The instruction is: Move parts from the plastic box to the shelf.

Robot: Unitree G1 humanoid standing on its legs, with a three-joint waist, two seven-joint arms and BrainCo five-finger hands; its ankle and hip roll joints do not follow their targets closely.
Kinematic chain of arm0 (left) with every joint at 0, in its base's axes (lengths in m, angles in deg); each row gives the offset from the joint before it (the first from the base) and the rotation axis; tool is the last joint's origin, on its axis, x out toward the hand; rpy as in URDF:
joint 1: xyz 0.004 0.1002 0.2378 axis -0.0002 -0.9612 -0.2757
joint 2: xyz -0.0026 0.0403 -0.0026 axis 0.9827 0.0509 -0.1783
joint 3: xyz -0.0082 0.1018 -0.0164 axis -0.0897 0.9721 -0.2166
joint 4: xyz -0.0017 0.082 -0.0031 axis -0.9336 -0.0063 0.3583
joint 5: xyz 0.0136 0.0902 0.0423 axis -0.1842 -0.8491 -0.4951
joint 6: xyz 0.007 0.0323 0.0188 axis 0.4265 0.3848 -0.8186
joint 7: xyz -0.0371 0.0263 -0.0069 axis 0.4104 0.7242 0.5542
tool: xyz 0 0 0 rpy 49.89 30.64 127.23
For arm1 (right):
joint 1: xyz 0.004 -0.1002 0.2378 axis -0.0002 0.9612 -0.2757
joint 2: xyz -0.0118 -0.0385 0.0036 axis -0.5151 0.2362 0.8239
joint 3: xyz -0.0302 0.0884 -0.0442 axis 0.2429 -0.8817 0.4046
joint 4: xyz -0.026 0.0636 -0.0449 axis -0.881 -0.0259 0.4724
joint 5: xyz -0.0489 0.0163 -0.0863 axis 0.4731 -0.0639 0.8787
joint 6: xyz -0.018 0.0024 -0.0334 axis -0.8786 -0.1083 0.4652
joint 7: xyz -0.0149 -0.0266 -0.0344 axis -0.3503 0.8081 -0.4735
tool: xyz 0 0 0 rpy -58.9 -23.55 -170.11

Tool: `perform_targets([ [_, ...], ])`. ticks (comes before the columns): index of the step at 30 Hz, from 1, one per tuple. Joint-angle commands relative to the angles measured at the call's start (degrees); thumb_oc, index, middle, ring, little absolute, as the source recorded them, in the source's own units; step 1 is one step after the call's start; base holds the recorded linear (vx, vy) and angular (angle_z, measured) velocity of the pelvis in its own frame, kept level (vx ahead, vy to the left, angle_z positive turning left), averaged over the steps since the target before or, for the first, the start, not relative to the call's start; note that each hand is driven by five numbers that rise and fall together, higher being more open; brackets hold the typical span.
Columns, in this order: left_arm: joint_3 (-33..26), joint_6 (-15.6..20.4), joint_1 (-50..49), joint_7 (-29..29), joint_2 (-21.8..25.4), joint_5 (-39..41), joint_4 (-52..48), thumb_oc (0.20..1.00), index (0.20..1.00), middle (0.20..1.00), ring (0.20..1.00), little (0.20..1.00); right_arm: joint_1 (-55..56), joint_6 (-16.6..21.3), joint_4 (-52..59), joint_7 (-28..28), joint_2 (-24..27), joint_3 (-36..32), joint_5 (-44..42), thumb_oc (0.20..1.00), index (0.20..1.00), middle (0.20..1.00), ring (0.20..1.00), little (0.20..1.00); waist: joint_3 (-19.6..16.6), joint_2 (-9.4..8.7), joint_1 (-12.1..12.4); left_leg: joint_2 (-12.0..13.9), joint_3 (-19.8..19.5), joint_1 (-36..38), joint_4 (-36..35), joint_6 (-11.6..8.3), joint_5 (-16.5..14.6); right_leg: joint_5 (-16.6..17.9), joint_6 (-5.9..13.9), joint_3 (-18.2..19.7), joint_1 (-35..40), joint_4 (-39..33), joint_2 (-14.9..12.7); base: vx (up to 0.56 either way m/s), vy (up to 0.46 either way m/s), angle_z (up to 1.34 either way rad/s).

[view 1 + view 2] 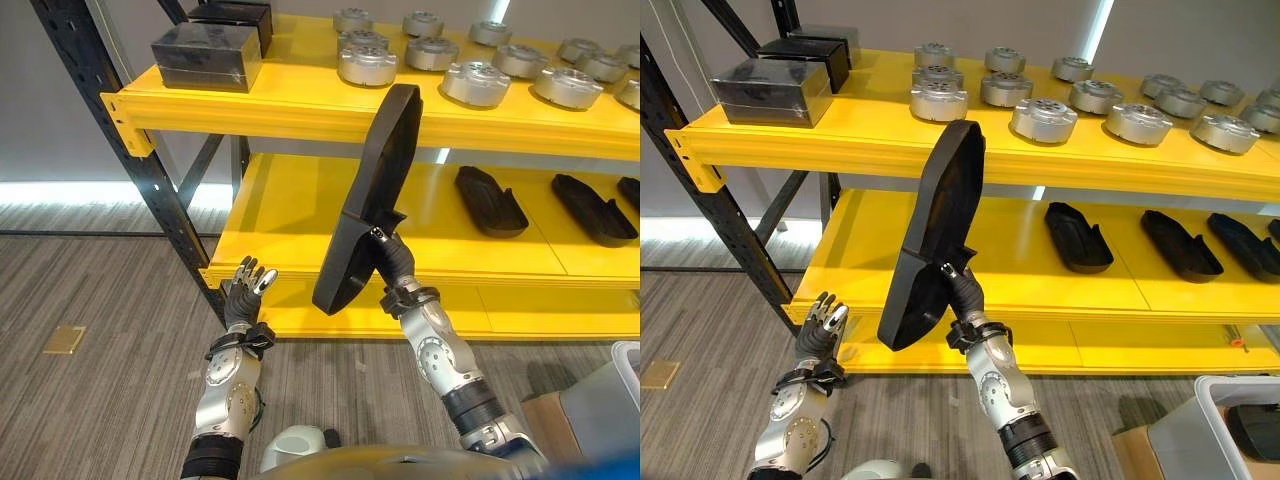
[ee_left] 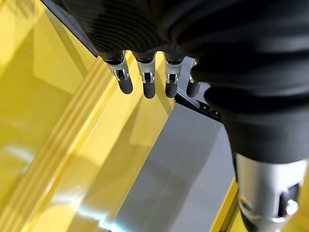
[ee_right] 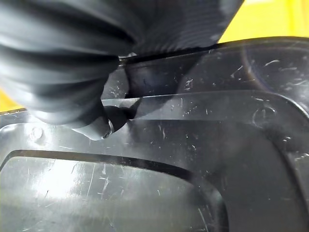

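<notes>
Right hand [image 1: 392, 262] gripping black part [image 1: 372, 190]

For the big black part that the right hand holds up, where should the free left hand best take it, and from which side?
Probably the lower left edge of the black part, approached from the robot's left. The part stands nearly upright and tall in front of the shelf, and the right hand pinches it low on the right side, so that edge is bare. The left hand hangs open just left of it.
</notes>
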Motion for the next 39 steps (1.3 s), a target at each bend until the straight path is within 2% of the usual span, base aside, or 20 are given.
perform_targets([
  [1, 0.75, 2.89, 1.81, -0.5, 0.46, -0.74, -4.54, 1.0, 1.0, 1.0, 1.0, 1.0, -4.06, 0.35, -2.32, 0.29, -1.86, -4.16, 1.17, 0.2, 0.2, 0.2, 0.2, 0.2, 2.75, -1.14, 1.39, 5.6, -2.74, 0.72, 1.35, -4.43, -0.08, 2.31, -1.34, -0.76, 6.67, -3.47, 0.63, 0.0, 0.0, 0.0],
  [3, 0.66, 2.82, 1.69, -0.56, 0.39, -0.69, -4.73, 1.0, 1.0, 1.0, 1.0, 1.0, -4.16, 0.16, -4.34, -0.11, -1.7, -4.29, 1.97, 0.2, 0.2, 0.2, 0.2, 0.2, 2.86, -1.09, 1.42, 5.59, -2.72, 0.7, 1.23, -4.5, 0.04, 2.33, -1.37, -0.72, 6.59, -3.49, 0.7, 0.0, 0.0, 0.0],
  [6, 0.33, 2.61, 1.52, -0.87, 0.09, -1.39, -5.83, 1.0, 1.0, 1.0, 1.0, 1.0, -2.07, -1.57, -13.09, -3.38, 0.52, -0.61, 9.03, 0.2, 0.2, 0.2, 0.2, 0.2, 3.54, -1.3, 1.51, 5.88, -2.6, 0.33, 0.94, -4.69, 0.41, 2.18, -1.48, -0.78, 5.94, -3.47, 1.03, -0.04, -0.01, -0.03],
  [10, -0.15, 2.73, 1.35, -0.55, 0.13, -1.58, -6.0, 1.0, 1.0, 1.0, 1.0, 1.0, -0.6, -1.9, -15.52, -4.42, 2.43, 0.46, 11.84, 0.2, 0.2, 0.2, 0.2, 0.2, 3.96, -1.63, 1.45, 6.02, -2.74, -0.05, 1.03, -4.75, 0.47, 2.11, -1.54, -0.91, 5.6, -3.37, 1.17, -0.01, -0.005, 0.0],
  [15, -1.04, 3.14, 1.15, 0.06, -0.13, -1.3, -5.96, 1.0, 1.0, 1.0, 1.0, 1.0, 0.75, -1.76, -18.33, -4.24, 3.87, -0.39, 13.44, 0.2, 0.2, 0.2, 0.2, 0.2, 4.4, -2.02, 1.31, 6.19, -2.69, -0.29, 0.88, -4.86, 0.68, 2.1, -1.62, -0.91, 5.18, -3.24, 1.46, 0.0, -0.002, -0.01],
  [24, -1.25, 3.52, 0.98, 1.0, -0.47, -0.31, -5.62, 1.0, 1.0, 1.0, 1.0, 1.0, -0.08, -1.15, -16.04, -2.19, 4.47, -3.46, 11.74, 0.2, 0.2, 0.2, 0.2, 0.2, 4.96, -2.66, 1.09, 6.29, -2.7, -0.16, 0.2, -4.95, 1.06, 2.21, -1.78, -0.94, 4.9, -3.62, 1.82, 0.0, -0.003, -0.01],
  [29, -0.94, 3.63, 0.84, 1.01, -0.35, -0.24, -5.38, 1.0, 1.0, 1.0, 1.0, 1.0, -5.0, 0.08, -13.47, 1.15, 5.83, -5.72, 11.16, 0.2, 0.2, 0.2, 0.2, 0.2, 5.37, -2.99, 1.62, 6.34, -2.54, -0.25, 0.44, -4.82, 0.89, 2.65, -1.64, -0.87, 4.88, -3.88, 1.78, 0.0, 0.0, 0.0],
  [32, -0.06, 3.71, 0.71, 0.61, 0.48, -0.02, -5.47, 1.0, 1.0, 1.0, 1.0, 1.0, -11.92, 1.12, -13.03, 4.19, 7.53, -6.86, 10.88, 0.2, 0.2, 0.2, 0.2, 0.2, 5.84, -3.11, 2.62, 6.2, -2.74, -0.72, 0.81, -4.65, 0.78, 3.0, -1.51, -0.91, 4.81, -3.88, 1.58, 0.0, 0.004, -0.01],
  [35, 0.45, 3.69, 0.7, 0.45, 0.76, 0.14, -5.84, 1.0, 1.0, 1.0, 1.0, 1.0, -14.65, 1.23, -13.83, 5.46, 7.68, -7.37, 10.56, 0.2, 0.2, 0.2, 0.2, 0.2, 6.14, -3.11, 3.11, 6.09, -2.81, -1.03, 1.12, -4.59, 0.65, 3.23, -1.46, -1.01, 4.7, -3.82, 1.47, 0.0, 0.006, 0.01],
  [39, 2.28, 3.8, 0.91, 0.02, 1.82, 0.71, -6.67, 1.0, 1.0, 1.0, 1.0, 1.0, -25.73, 1.98, -20.03, 9.76, 9.0, -9.63, 9.05, 0.2, 0.2, 0.2, 0.2, 0.2, 7.27, -3.06, 4.97, 5.73, -3.27, -2.95, 2.97, -4.4, 0.06, 3.61, -1.23, -1.5, 4.34, -3.91, 1.15, 0.0, 0.02, 0.03],
])
